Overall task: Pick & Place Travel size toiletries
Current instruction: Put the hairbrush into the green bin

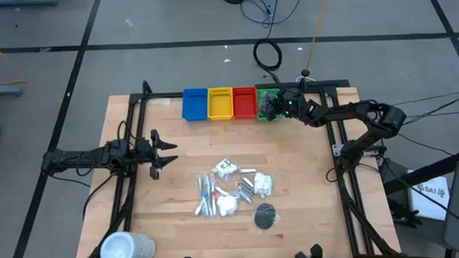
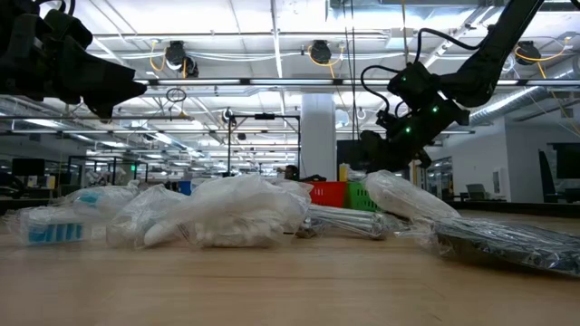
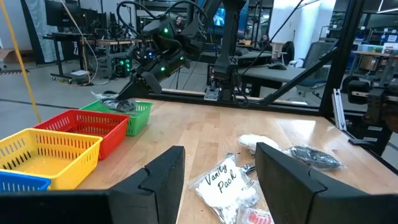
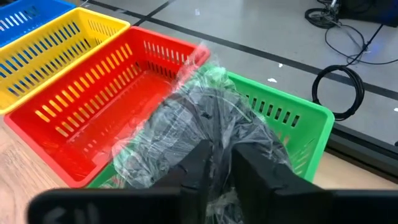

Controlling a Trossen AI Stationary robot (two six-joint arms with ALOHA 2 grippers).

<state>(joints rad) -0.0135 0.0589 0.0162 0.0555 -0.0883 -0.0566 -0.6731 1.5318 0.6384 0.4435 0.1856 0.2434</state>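
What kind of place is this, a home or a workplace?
Most likely a robotics lab or an open industrial workspace. The wooden table carries two mounted robot arms, cables lie on the grey floor, and beyond the table there are desks with monitors and ceiling ducts.

Toiletries (image 1: 235, 188) mid-table, bins (image 1: 220, 103) behind

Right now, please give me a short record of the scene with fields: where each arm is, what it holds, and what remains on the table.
right fingers: over the green bin, releasing a clear-wrapped dark item
left fingers: open, empty, beside the pile
pile of toiletries: table centre
bins, left to right from above: blue, yellow, red, green
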